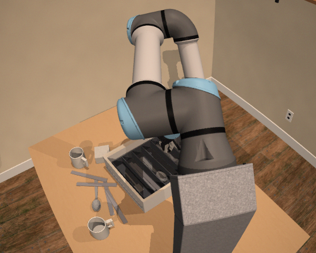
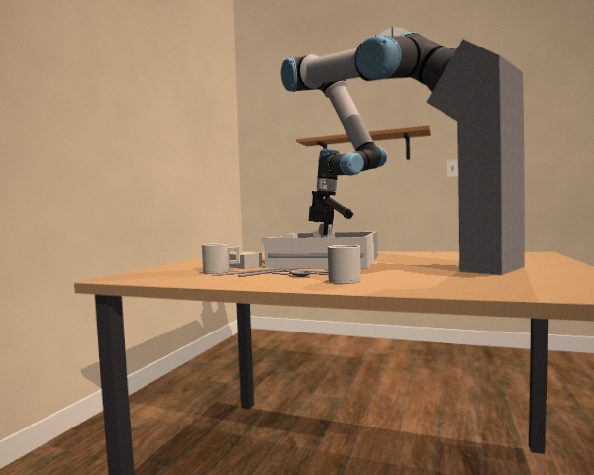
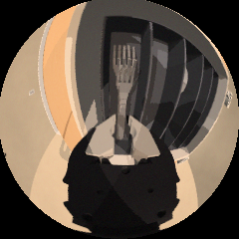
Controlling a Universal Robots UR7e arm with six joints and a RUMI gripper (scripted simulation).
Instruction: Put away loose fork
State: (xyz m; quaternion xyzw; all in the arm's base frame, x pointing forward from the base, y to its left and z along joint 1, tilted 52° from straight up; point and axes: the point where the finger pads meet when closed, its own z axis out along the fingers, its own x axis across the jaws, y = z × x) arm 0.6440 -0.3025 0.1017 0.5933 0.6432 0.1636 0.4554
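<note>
The cutlery tray (image 1: 141,171) lies on the table, its long dark slots holding cutlery. My gripper (image 2: 325,230) reaches down into the tray's far end; in the top view the arm hides most of it. In the wrist view the fork (image 3: 123,75) lies along a dark slot at the tray's left side, tines pointing away from me. Its handle runs back between my fingertips. The fingers stand slightly apart around the handle and do not clamp it. I cannot tell whether the fork lies flat on the slot floor.
Left of the tray lie several flat grey strips (image 1: 96,184) and a spoon (image 1: 96,202). Two mugs (image 1: 78,157) (image 1: 99,227) and a small block (image 1: 101,153) stand there too. The arm's grey pedestal (image 1: 215,201) rises right beside the tray.
</note>
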